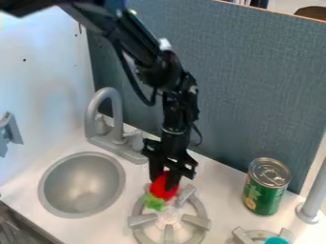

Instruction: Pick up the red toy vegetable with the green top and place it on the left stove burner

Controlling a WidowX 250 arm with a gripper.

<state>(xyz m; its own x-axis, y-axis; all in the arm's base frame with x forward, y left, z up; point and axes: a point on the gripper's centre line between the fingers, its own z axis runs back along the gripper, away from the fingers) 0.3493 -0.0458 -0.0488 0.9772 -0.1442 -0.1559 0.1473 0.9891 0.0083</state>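
Landmark: the grey burner [198, 206]. I have the gripper [164, 182] pointing down at its rear left edge, as my camera sees it, with the fingers set narrow on either side of the red and green toy [164, 191], holding it by the red part. The toy sits over that same edge of the burner; whether it bears on the metal or hangs just above, I cannot tell. Long axis: slanted, running from the red end, up between the fingers and toward the back panel [235, 86], down to the green end, which points toward the front and a little left. The green end lies lower in my view, beside the burner's left prong. Surroundings, by the burner: sink basin [83, 186] to its left; grey faucet [115, 116] behind and left, its spout curved over toward the basin; green can [266, 187] to its right and slightly back, upright, silver lid up; second burner [240, 236] at front right, a turquoise item [276, 240] on it; grey post [313, 202] farther right.
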